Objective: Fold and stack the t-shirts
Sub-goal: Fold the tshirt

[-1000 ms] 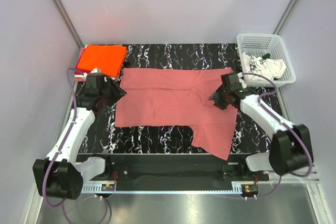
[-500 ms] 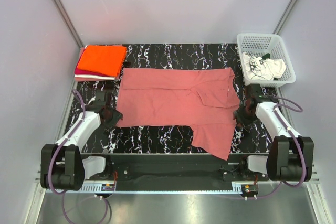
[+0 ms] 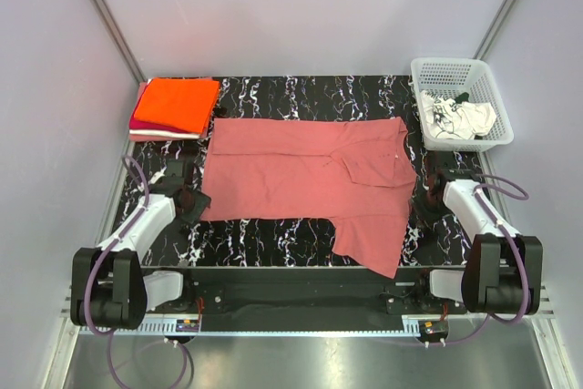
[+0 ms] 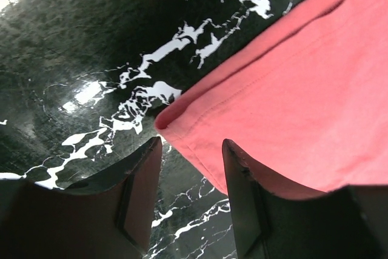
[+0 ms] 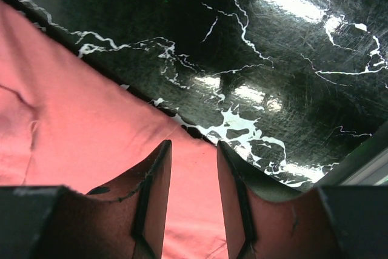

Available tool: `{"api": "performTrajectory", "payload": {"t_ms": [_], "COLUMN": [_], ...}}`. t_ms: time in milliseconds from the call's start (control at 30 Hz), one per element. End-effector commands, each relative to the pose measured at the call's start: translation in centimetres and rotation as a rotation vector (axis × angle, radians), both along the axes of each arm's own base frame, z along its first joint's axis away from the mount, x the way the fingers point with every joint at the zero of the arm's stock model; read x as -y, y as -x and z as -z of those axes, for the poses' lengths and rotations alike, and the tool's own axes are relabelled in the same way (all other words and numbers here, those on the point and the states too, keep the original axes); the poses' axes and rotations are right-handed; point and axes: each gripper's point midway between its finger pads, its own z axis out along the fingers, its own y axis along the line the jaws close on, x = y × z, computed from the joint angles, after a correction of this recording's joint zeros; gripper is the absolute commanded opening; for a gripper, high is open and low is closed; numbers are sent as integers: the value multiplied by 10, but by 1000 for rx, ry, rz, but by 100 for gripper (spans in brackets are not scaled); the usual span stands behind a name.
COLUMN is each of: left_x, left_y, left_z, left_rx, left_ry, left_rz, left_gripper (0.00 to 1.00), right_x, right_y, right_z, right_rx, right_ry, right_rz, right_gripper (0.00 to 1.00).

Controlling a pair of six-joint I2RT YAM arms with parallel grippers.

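A dusty rose-red t-shirt (image 3: 291, 179) lies spread flat on the black marble table (image 3: 301, 90), one flap hanging toward the near right. My left gripper (image 3: 194, 202) is low at its near left corner. In the left wrist view the left gripper (image 4: 191, 144) stands open astride that corner of the shirt (image 4: 291, 89). My right gripper (image 3: 426, 192) is at the shirt's right edge. It is open too in its wrist view (image 5: 194, 145), with cloth (image 5: 79, 125) lying flat under the gap. A folded orange tee (image 3: 179, 101) tops a stack at the back left.
A white mesh basket (image 3: 435, 70) stands at the back right and holds a crumpled white tee with black print (image 3: 460, 117). Grey walls close in the table at both sides. Bare marble (image 5: 273, 40) shows right of the shirt.
Both arms have drawn back toward the near side: the left from the shirt's upper left to its near left corner, the right from over the cloth to its right edge.
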Motion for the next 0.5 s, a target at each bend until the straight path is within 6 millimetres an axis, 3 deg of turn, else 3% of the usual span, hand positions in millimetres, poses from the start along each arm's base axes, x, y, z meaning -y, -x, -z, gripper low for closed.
{"api": "performTrajectory", "payload": {"t_ms": [0, 467], "left_x": [-10, -9], "left_y": [-5, -10], "left_z": [-3, 6], "left_rx": [43, 13], "left_ry": [-29, -37], "left_rz": [-65, -55], "left_gripper": [50, 51], "right_x": [4, -14], "right_y": [-3, -10], "right_z": [8, 19], "right_rx": [-5, 64], "right_ry": [23, -80], "right_rz": [27, 30], "right_gripper": [43, 43]}}
